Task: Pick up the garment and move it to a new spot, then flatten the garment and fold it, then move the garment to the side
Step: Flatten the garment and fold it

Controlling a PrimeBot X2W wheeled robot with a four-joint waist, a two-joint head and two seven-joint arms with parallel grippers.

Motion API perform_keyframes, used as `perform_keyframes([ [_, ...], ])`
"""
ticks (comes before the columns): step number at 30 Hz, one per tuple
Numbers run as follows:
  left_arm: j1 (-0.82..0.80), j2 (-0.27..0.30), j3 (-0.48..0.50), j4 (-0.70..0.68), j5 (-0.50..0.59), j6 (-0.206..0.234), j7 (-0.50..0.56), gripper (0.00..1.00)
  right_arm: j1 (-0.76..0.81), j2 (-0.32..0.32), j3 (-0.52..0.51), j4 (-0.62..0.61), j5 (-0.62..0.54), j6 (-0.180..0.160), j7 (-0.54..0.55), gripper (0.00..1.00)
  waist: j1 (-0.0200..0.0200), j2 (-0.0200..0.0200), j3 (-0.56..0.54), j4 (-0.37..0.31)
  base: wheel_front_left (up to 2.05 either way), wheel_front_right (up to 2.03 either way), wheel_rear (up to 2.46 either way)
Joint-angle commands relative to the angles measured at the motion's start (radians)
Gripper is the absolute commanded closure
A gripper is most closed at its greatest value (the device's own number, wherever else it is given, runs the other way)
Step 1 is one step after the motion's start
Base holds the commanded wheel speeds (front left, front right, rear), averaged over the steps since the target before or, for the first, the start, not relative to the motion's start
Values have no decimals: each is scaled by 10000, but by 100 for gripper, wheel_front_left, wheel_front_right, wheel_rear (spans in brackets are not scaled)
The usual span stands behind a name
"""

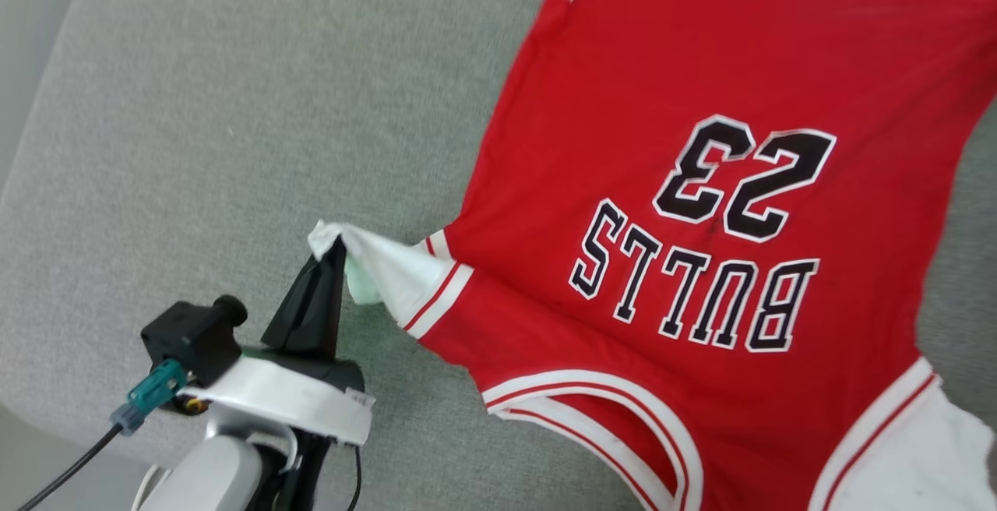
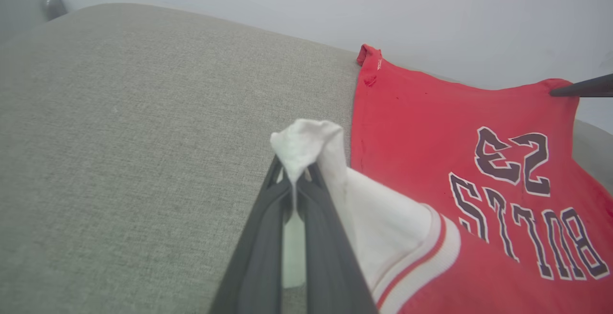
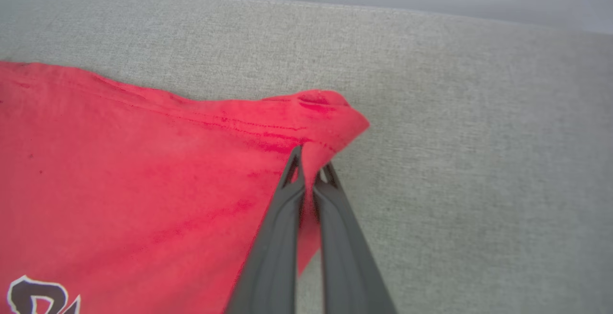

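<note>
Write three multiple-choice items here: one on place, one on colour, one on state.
1. Where does the left gripper hold the garment? A: white cloth beyond the striped trim. B: the numerals. C: the far hem.
2. What colour are the numerals? A: blue. B: black, outlined white. C: yellow.
3. How is the right gripper? A: open, apart. B: open over cloth. C: shut on a red corner.
Answers: 1 A, its jaws pinch white cloth; 2 B, plain in the head view; 3 C, red fabric sits pinched between its jaws.
</note>
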State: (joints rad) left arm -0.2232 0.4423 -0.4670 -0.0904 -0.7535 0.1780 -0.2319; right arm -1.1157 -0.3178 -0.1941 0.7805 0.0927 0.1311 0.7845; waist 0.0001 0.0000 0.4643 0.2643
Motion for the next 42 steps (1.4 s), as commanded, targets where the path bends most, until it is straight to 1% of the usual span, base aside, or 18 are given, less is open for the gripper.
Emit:
perform_keyframes([
  [1, 155, 74, 58, 60, -37, 52, 1, 100, 248, -136, 123, -114, 128, -7, -34, 100, -1, 0, -596, -264, 0, 0, 0],
  [5, 651, 245, 225, 268, -208, 265, 52, 100, 1129, -580, 1256, -907, 760, -7, -35, 100, -1, 0, -1376, -751, 0, 0, 0],
  [9, 1173, 506, 450, 418, -316, 515, 66, 100, 2707, -1088, 2230, -2024, 1636, -7, 100, 100, -1, 0, -2191, -1287, 0, 0, 0],
  [13, 1775, 779, 646, 300, -394, 819, 150, 100, 4700, -1529, 2767, -3345, 2400, -7, 419, 100, -1, 0, -2868, -1960, 0, 0, 0],
  [16, 2292, 984, 779, 209, -487, 1080, 242, 100, 6386, -1643, 2723, -4313, 2814, -7, 724, 100, -1, 0, -3260, -2408, 0, 0, 0],
  [18, 2584, 1095, 871, 154, -560, 1223, 306, 100, 7603, -1513, 2536, -4905, 3026, -7, 957, 100, -1, 0, -3461, -2674, 0, 0, 0],
  [22, 3086, 1222, 1009, 80, -681, 1444, 346, 100, 9837, -999, 1994, -5991, 3260, -7, 1453, 100, -1, 0, -3721, -3054, 0, 0, 0],
  [24, 3253, 1257, 1028, 30, -701, 1543, 398, 100, 10767, -605, 1694, -6466, 3280, -7, 1739, 100, -1, 0, -3805, -3186, 0, 0, 0],
  [25, 3373, 1258, 1045, 9, -755, 1605, 414, 100, 11519, -239, 1466, -6873, 3214, -7, 2055, 100, -1, 0, -3853, -3309, 0, 0, 0],
  [26, 3411, 1252, 1035, -5, -773, 1633, 425, 100, 11802, -19, 1347, -7084, 3234, -7, 2165, 100, -1, 0, -3864, -3350, 0, 0, 0],
  [27, 3438, 1272, 1025, -20, -750, 1649, 461, 100, 11957, 169, 1260, -7282, 3261, -7, 2144, 62, -1, 0, -3866, -3411, 0, 0, 0],
  [28, 3445, 1286, 1010, -38, -734, 1667, 493, 100, 12108, 291, 1179, -7461, 3205, -7, 2061, 0, -1, 0, -3876, -3444, 0, 0, 0],
  [31, 3405, 1273, 944, -69, -702, 1723, 565, 100, 12273, 612, 888, -7814, 3126, -7, 1586, 0, -1, 0, -3868, -3486, 0, 0, 0],
  [33, 3337, 1265, 925, -56, -697, 1734, 589, 100, 12053, 727, 768, -8024, 3186, -7, 932, 0, -1, 0, -3847, -3506, 0, 0, 0],
  [37, 3168, 1262, 872, -33, -671, 1662, 616, 100, 11416, 964, 345, -8105, 3265, -7, -1092, 0, -1, 0, -3717, -3445, 0, 0, 0],
  [39, 3068, 1269, 849, -71, -660, 1635, 620, 100, 10966, 988, 271, -7984, 3217, -7, -2177, 0, -1, 0, -3579, -3385, 0, 0, 0],
  [42, 2814, 1282, 814, -158, -572, 1580, 634, 100, 10261, 998, 404, -7604, 3274, -7, -3433, 0, -1, 0, -3282, -3252, 0, 0, 0],
])
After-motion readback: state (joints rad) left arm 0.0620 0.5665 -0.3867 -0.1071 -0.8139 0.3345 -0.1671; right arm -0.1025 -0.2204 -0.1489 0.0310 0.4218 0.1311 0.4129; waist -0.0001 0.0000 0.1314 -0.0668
